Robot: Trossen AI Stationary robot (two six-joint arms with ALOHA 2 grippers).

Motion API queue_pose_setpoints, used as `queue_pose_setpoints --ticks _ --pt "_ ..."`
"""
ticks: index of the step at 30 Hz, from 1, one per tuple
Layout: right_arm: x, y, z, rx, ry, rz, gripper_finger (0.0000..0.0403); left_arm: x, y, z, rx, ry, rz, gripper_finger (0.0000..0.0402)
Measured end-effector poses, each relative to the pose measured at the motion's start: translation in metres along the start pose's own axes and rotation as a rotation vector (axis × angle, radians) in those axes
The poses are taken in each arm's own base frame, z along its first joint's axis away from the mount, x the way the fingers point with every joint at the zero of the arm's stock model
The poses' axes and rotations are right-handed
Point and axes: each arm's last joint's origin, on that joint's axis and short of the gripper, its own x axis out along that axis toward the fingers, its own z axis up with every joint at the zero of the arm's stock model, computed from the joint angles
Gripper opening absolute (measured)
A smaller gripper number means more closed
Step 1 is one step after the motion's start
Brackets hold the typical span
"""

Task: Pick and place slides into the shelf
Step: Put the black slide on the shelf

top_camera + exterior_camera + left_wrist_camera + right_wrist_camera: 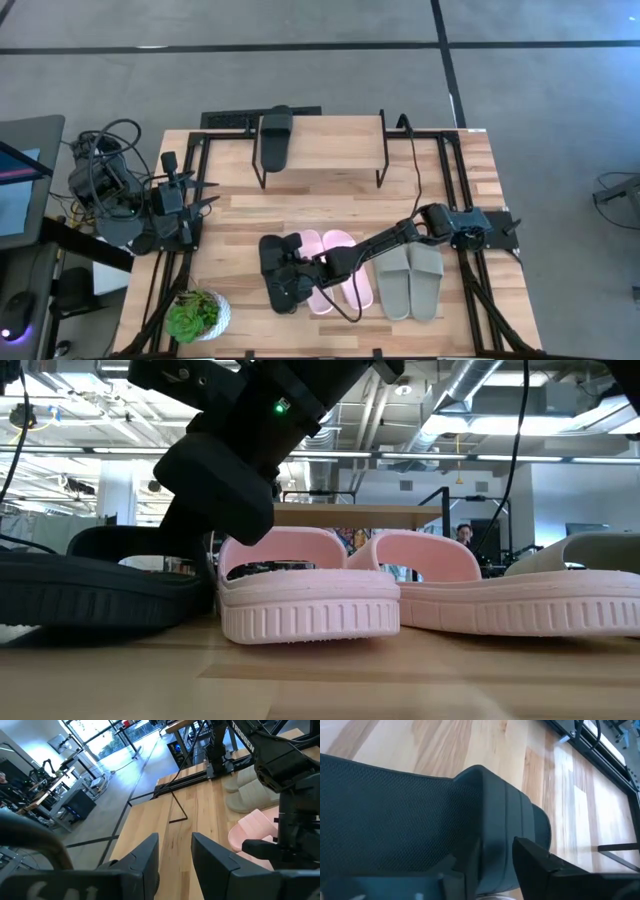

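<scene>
We count two black slides (pixel 275 135), two pink slides (pixel 345 268), two grey-green slides (pixel 410 280), one shelf (pixel 330 150), one potted plant (pixel 197 314).

White lettering reading "TROSSEN" runs along the dark right arm (pixel 260 740) in the left wrist view; no other text is legible.

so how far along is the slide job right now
Done: one black slide lies on the shelf. In hand: the right tool is down on the second black slide at the table's front, its fingers around the strap. Left: the pink pair and grey-green pair. The left tool waits at the left edge.
</scene>
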Motion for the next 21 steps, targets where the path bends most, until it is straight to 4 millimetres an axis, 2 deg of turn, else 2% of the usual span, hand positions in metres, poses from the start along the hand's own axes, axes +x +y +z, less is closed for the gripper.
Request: queue_pose_setpoints --ticks 10,21 --pt "0.004 -0.011 -0.003 0.066 0.010 -0.017 0.0010 0.000 0.000 0.000 -0.004 0.000 0.000 0.0105" --pt "0.003 -0.010 -0.002 0.065 0.008 -0.032 0.0003 0.000 0.000 0.000 -0.006 0.000 0.000 0.0105"
